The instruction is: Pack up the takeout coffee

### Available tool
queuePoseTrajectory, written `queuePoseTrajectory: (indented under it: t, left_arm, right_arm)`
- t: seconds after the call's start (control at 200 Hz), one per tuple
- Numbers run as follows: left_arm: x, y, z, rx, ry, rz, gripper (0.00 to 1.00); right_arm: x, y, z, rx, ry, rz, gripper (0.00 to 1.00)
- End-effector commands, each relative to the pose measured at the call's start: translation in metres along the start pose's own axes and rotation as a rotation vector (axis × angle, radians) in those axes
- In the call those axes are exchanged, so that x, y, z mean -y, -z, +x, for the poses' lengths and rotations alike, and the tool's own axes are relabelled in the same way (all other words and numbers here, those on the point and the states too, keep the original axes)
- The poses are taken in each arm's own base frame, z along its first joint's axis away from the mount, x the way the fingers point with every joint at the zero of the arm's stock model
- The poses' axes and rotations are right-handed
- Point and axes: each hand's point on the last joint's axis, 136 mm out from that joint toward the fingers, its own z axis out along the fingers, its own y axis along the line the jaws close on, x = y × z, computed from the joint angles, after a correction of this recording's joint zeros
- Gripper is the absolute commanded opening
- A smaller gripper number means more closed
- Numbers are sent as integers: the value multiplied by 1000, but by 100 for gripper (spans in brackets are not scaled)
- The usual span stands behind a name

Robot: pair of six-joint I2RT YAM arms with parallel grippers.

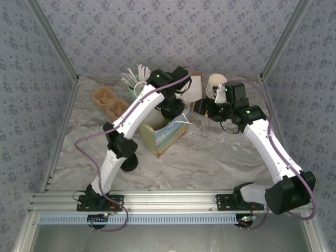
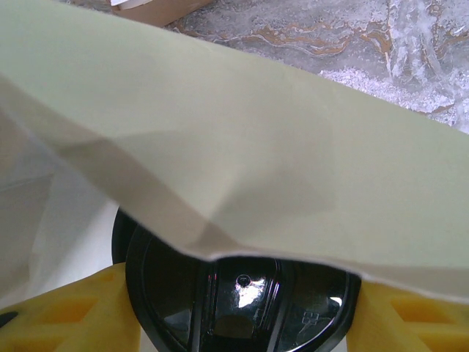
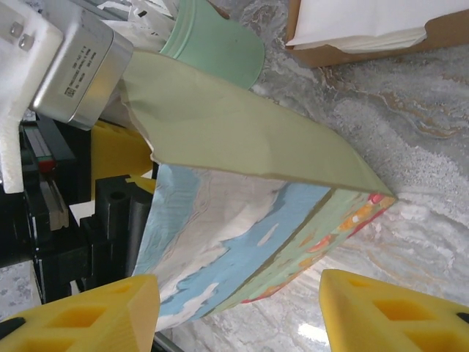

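The takeout coffee shows its black round lid [image 2: 242, 297] at the bottom of the left wrist view. My left gripper [image 2: 242, 315] is shut on it, a yellow finger [image 2: 69, 315] pressing each side. A pale green flap of the paper bag [image 2: 278, 147] hangs across just above the lid. In the top view the left gripper [image 1: 172, 107] sits over the mouth of the painted paper bag [image 1: 163, 137] at mid-table. My right gripper [image 1: 200, 109] stands beside the bag's right edge. Its fingers [image 3: 80, 315] are spread wide, with the bag's blue and green side [image 3: 242, 220] in front and nothing gripped.
A mint cup with white sticks [image 1: 137, 86] stands behind the bag, and a brown cup carrier [image 1: 110, 102] lies to its left. A stack of cream cups [image 1: 215, 84] and a cardboard box of napkins [image 3: 366, 29] sit at the back right.
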Motion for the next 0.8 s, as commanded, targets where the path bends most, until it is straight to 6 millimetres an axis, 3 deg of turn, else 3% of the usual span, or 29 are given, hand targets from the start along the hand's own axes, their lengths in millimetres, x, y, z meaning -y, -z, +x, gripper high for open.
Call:
queuePoseTrajectory:
  t: [0.0,0.35,0.795]
  left_arm:
    - [-6,-1,17,-76,-19,-9,36]
    - [2,-7,14,-83,-35,34,35]
    - [7,-21,14,-108,-85,56,35]
  right_arm:
    - [-9,1,-21,55,66,-10,62]
    - [-9,-20,-37,61,119,-45,62]
    - [-1,-21,-33,48,91,-20,61]
